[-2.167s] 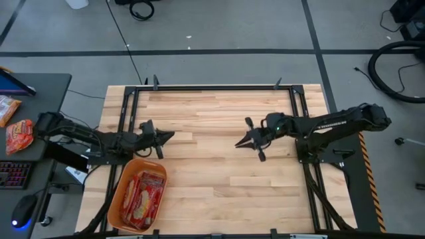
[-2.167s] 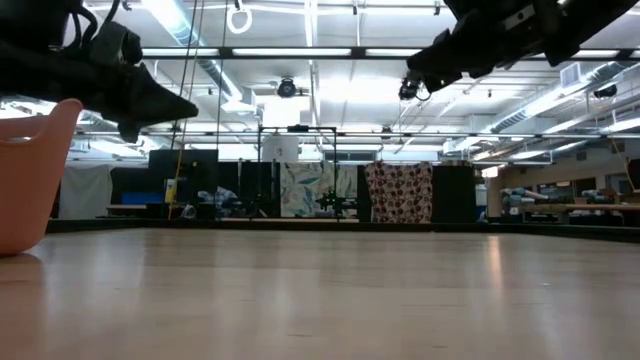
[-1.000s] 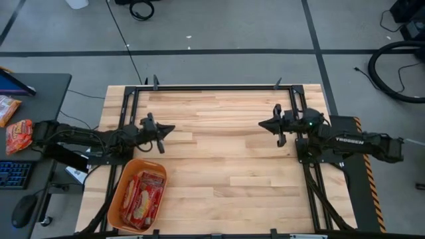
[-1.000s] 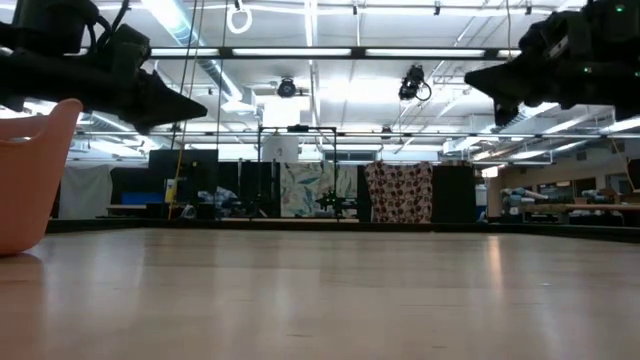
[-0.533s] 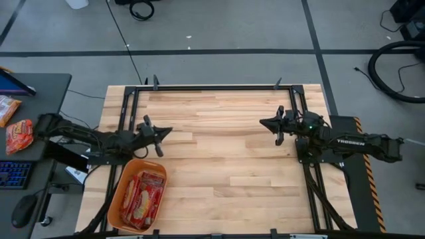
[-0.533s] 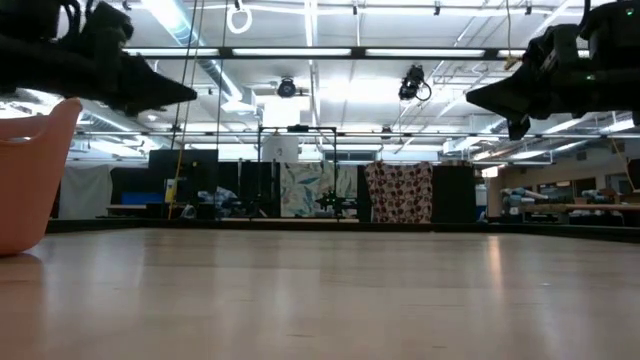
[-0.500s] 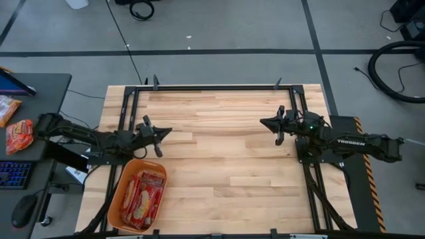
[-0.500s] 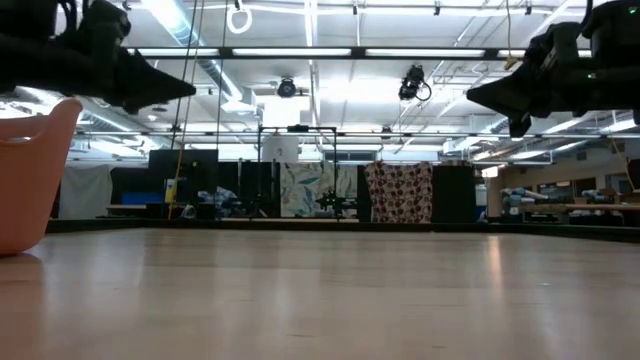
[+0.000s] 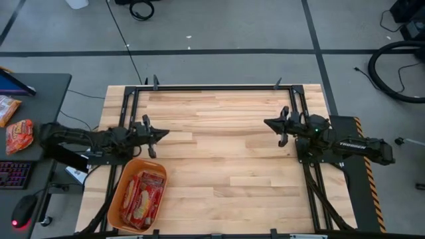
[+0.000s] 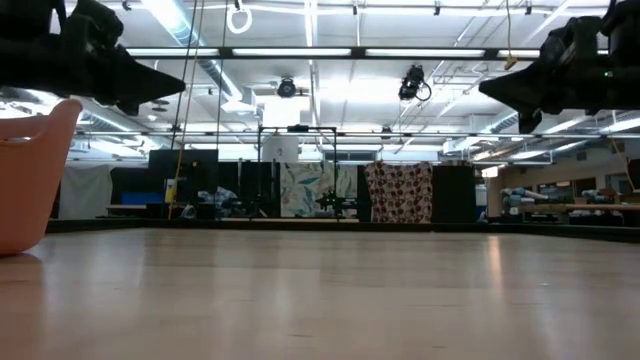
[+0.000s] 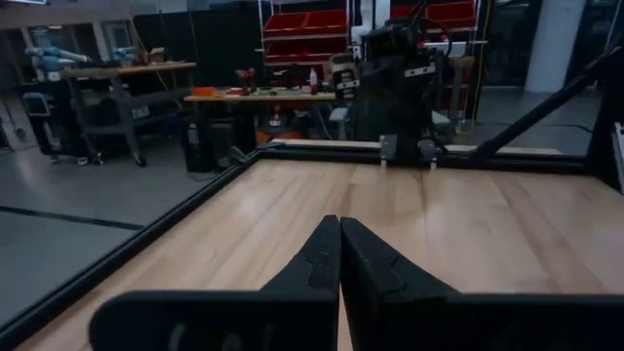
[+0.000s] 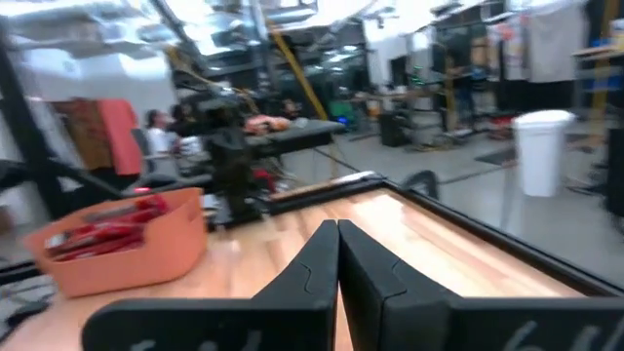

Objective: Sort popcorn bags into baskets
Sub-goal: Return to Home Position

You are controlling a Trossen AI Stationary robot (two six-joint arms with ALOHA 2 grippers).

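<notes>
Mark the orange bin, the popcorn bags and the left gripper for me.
orange bin (image 9: pixel 117 194): high view, its left wall.
popcorn bags (image 9: pixel 143 196): high view, the middle packet's face.
left gripper (image 9: pixel 165 131): high view, the closed fingertips.

Basket (image 10: pixel 30 180) partly off-frame, low cam

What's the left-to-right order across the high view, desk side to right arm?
Orange-red crinkled snack packet on grey desk → left gripper, shut → right gripper, shut. Orange plastic tub overlaps the left gripper's span; omitted.
</notes>
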